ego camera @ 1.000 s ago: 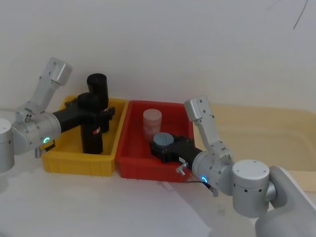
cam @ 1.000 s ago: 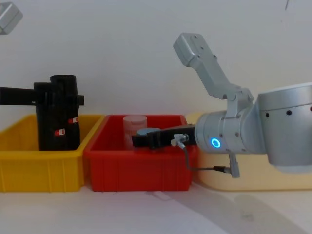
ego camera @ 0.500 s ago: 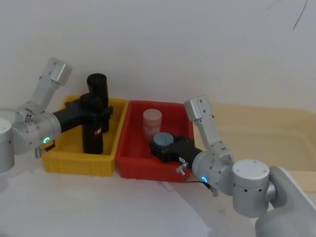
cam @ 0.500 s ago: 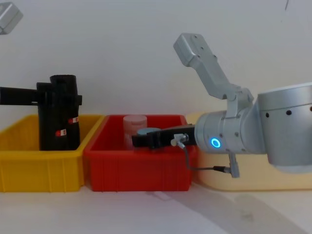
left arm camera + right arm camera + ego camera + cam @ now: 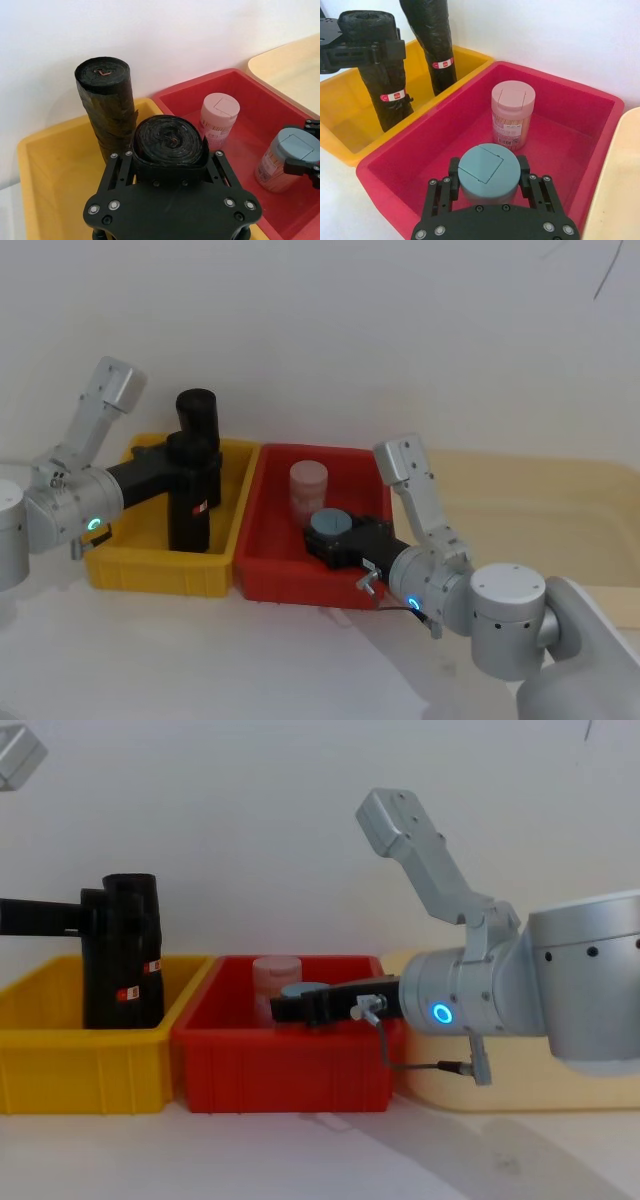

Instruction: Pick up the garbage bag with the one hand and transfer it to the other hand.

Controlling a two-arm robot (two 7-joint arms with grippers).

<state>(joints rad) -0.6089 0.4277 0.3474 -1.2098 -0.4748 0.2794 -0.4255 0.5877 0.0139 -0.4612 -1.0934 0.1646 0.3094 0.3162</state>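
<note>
Black bag roll (image 5: 188, 515) upright in yellow bin (image 5: 150, 570), left gripper (image 5: 167, 156) clamped round its top, right gripper (image 5: 488, 172) gripping grey-capped jar (image 5: 328, 523) in red bin (image 5: 290, 585).

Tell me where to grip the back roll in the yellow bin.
Probably its top end, from the side, fingers across the cylinder: the back roll stands upright, clear above the yellow bin's wall and the front roll, which the left end effector clamps. The right end effector is shut on the grey-lidded jar in the red bin.
</note>
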